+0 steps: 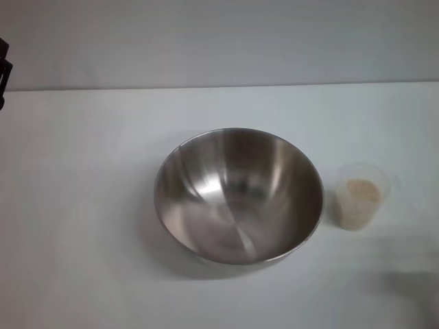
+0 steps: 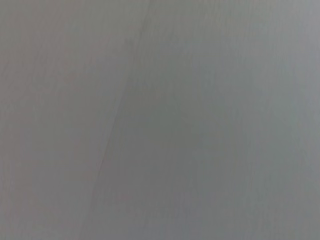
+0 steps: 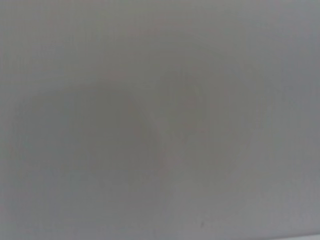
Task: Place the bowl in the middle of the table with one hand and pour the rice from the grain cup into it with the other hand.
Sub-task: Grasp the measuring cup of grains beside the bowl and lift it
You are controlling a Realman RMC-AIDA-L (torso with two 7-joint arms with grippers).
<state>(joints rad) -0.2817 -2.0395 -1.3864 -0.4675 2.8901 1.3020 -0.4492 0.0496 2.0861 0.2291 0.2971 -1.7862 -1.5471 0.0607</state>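
Bowl (image 1: 239, 195) sits upright near mid-table, empty, no grains inside. Cup (image 1: 359, 195) stands upright just beside it on the robot's right, apart from the rim, with rice (image 1: 361, 192) filling its lower part. Table (image 1: 82, 226) white and bare around both.

Only an edge of the left gripper shows, at the upper left of the head view; both wrist views give only blank grey surface, so jaw state is unknown.

Risks, as judged: the cup is light and clear, so a squeeze too hard could buckle it, and a glancing approach could tip it and scatter rice. The bowl is round-bottomed and slick; a knock could rock or slide it off centre. Pouring from too far out would miss the rim.

No brand, label or writing readable.
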